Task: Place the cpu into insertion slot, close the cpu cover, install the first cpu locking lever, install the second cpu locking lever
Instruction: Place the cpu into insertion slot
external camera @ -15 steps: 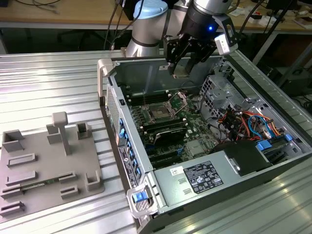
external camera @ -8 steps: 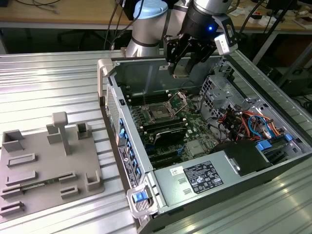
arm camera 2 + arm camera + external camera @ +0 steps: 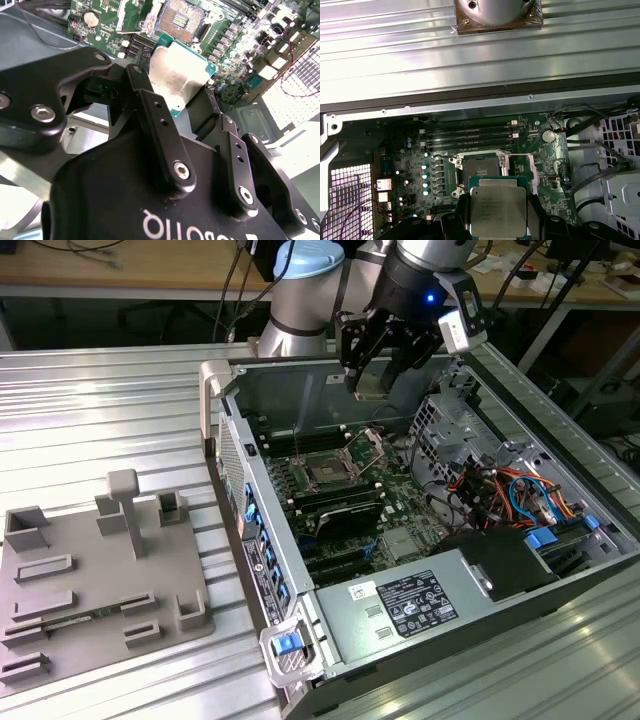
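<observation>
My gripper (image 3: 372, 368) hangs over the rear of the open computer case (image 3: 240, 530) and is shut on the cpu (image 3: 371, 381), a flat silver-topped chip with a green edge. In both wrist views the cpu (image 3: 177, 70) (image 3: 498, 210) sits clamped between the black fingers (image 3: 152, 107), held above the green motherboard. The insertion slot (image 3: 327, 470) (image 3: 479, 167) (image 3: 181, 20) lies bare below, a short way from the chip. The cpu cover (image 3: 368, 446) (image 3: 531, 172) stands raised at the slot's side, toward the exterior view's right.
Black memory slots (image 3: 335, 508) flank the socket. A grey power supply with a white label (image 3: 420, 605) fills the case's near end, and a drive cage with orange and blue cables (image 3: 500, 490) lines the exterior view's right. A grey fixture plate (image 3: 90, 585) lies outside the case.
</observation>
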`<state>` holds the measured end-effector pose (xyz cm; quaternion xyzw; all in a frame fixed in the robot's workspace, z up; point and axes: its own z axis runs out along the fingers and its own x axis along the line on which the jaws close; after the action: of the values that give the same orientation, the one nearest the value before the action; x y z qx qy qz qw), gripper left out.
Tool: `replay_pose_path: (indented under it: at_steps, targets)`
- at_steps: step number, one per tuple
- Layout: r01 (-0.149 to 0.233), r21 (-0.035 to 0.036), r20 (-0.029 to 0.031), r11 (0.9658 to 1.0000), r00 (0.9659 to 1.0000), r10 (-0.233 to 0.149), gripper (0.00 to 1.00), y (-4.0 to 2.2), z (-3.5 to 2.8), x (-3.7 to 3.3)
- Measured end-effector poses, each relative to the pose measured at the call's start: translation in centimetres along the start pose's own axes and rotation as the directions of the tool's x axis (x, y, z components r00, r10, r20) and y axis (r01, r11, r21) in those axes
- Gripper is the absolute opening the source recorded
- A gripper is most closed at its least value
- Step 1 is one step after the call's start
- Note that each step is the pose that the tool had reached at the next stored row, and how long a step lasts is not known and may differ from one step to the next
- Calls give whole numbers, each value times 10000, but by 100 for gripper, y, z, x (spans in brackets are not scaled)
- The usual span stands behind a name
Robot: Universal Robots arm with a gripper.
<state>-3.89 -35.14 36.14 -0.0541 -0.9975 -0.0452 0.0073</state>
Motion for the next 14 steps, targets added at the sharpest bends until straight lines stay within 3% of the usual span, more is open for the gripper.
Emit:
replay_pose_path:
  at_steps: [14]
  targets:
    - [-52,-2,5,10000,10000,52,55,0,0,0]
